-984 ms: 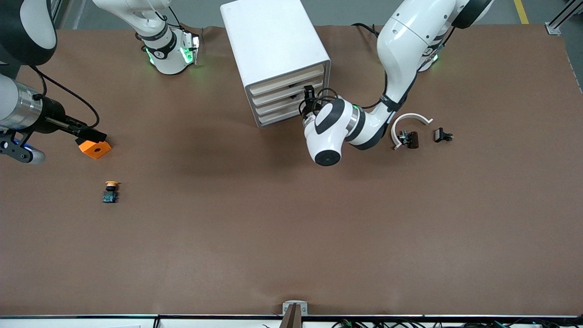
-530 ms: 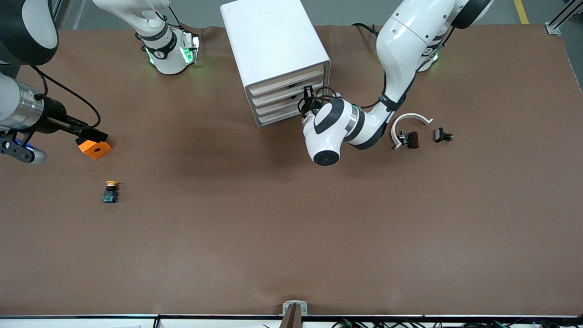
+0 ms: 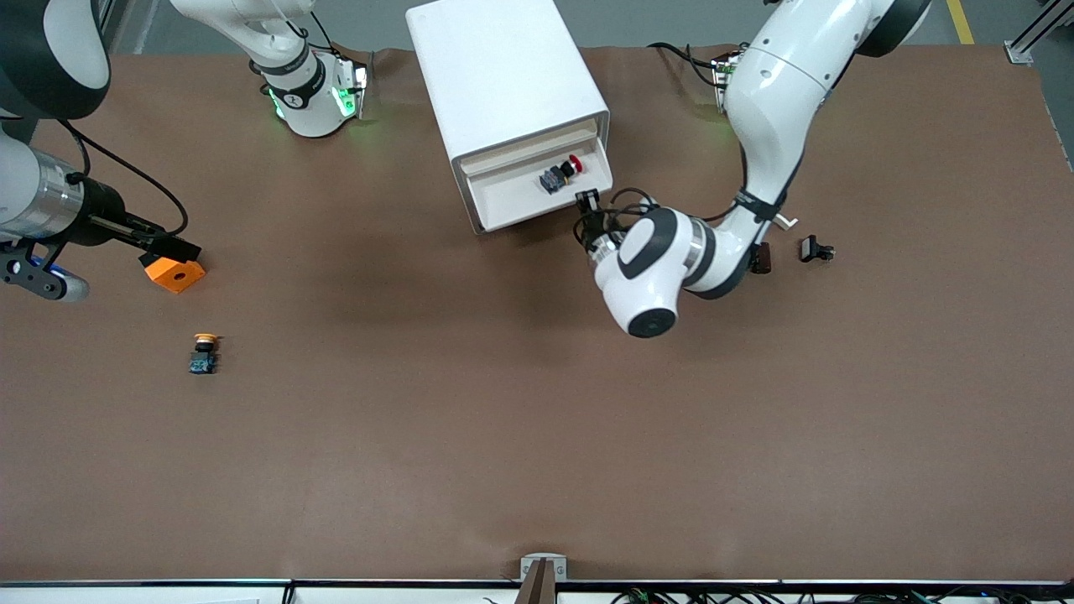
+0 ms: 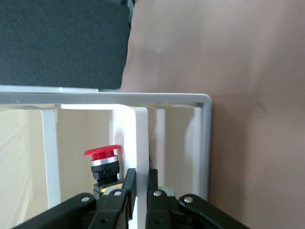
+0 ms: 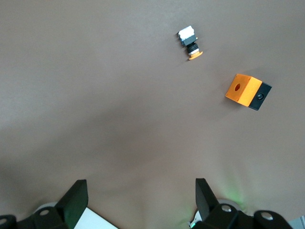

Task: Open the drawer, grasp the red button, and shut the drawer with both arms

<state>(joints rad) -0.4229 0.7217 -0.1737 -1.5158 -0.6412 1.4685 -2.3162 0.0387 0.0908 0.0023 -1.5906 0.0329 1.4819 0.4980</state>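
The left hand [image 4: 138, 200] is clamped on the cream front lip of the shallow white tray drawer [image 3: 524, 197], which stands pulled out of the white rounded cabinet [image 3: 503, 75]; the opening step looks done or nearly so. Just past those fingers, inside the tray, lies the small red-capped push button on its dark blocky body [image 3: 559, 174] (on its side, cap pointing sideways along the tray).

Next, I judge, the left hand should let go of the drawer as the right arm comes for the button; nothing lies on top of it, though the left wrist crowds that corner.

The right hand [image 5: 138, 200] waits with fingers apart, high over the bench [image 3: 537, 436] at its own end, well away from the drawer. Below it sit an orange cube with a hole [image 5: 243, 90] and a yellow-orange-capped button [image 5: 191, 42], neither wanted.
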